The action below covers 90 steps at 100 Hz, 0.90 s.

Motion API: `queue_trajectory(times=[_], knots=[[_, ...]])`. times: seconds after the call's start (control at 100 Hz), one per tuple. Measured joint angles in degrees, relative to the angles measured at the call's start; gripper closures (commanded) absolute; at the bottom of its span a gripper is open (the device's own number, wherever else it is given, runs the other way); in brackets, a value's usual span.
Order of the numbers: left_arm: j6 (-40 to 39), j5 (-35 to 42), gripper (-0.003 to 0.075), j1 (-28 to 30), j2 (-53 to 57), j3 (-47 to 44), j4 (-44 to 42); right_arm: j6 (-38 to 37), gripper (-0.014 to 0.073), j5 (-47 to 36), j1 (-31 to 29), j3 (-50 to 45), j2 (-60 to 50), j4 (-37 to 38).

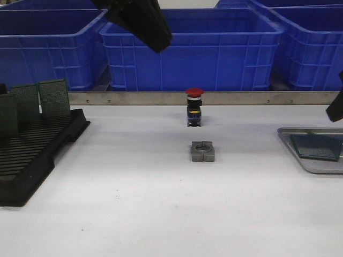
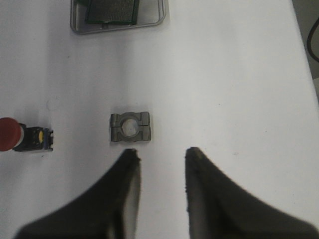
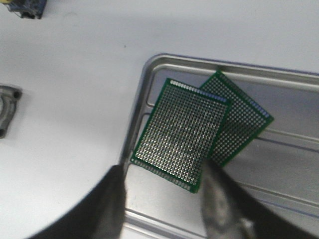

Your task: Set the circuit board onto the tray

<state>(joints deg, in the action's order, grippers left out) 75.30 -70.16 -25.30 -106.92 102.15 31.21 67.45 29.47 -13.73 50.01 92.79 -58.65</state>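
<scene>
The silver-grey tray (image 3: 141, 94) lies at the table's right edge (image 1: 313, 165). Two green circuit boards rest flat in it, overlapping: the upper one (image 3: 182, 132) partly covers the other (image 3: 242, 123). In the front view they show as one green patch (image 1: 316, 145). My right gripper (image 3: 164, 174) hovers open over the tray's near corner, just short of the upper board's edge, with nothing between its fingers. It barely enters the front view (image 1: 336, 110). My left gripper (image 2: 162, 157) is open and empty, raised high at the back (image 1: 158, 43). The tray (image 2: 119, 29) also shows far off in the left wrist view.
A black slotted rack (image 1: 37, 155) at the left holds several upright green boards (image 1: 53, 99). A red-capped push button (image 1: 194, 107) and a grey metal clamp block (image 1: 202, 151) stand mid-table. Blue plastic bins (image 1: 193, 48) line the back behind a metal rail.
</scene>
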Motion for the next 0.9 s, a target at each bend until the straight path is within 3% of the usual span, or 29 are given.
queue_trajectory(times=[0.06, 0.34, 0.54, 0.74, 0.9], knots=[[-2.1, -0.2, 0.0741, 0.0, 1.3, 0.0, -1.3, 0.0, 0.0667, 0.8, 0.0, 0.0, -1.8, 0.1], [-12.9, -1.0, 0.0741, 0.0, 7.5, 0.0, -3.1, 0.2, 0.0655, 2.8, 0.7, -1.4, -14.0, 0.8], [-19.2, -0.1, 0.0741, 0.0, 14.0, -1.5, -3.1, 0.5, 0.0655, -2.2, 7.9, -5.3, -27.2, 0.8], [-22.4, 8.2, 0.0741, 0.0, 25.9, -10.9, -2.9, 0.7, 0.0655, -8.3, 16.5, -12.1, -40.3, 0.6], [-23.7, 16.2, 0.0741, 0.0, 36.2, -22.2, -2.6, 0.7, 0.0655, -10.2, 18.5, -18.0, -49.7, -1.5]])
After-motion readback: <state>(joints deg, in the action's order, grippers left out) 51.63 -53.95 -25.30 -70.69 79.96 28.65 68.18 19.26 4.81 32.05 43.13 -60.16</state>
